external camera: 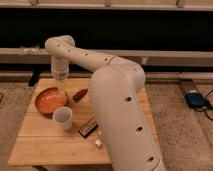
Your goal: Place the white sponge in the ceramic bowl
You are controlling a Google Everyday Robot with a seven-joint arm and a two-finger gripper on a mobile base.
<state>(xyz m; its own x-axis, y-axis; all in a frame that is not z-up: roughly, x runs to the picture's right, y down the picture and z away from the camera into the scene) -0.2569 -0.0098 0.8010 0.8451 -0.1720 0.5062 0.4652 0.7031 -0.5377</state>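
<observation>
The ceramic bowl (49, 101), orange-red inside with a darker rim, sits on the left of the wooden table (50, 142). My arm reaches over the table from the right and bends down at the far left. The gripper (62, 91) hangs at the bowl's right rim, well above it. The white sponge does not show as a separate thing anywhere on the table; I cannot tell whether it is at the gripper's tip.
A small white cup (62, 118) stands just in front of the bowl. A reddish-brown item (80, 94) lies right of the gripper. A brown snack bar (88, 127) and a tiny white cube (98, 143) lie nearer the front. My arm's large body covers the table's right side.
</observation>
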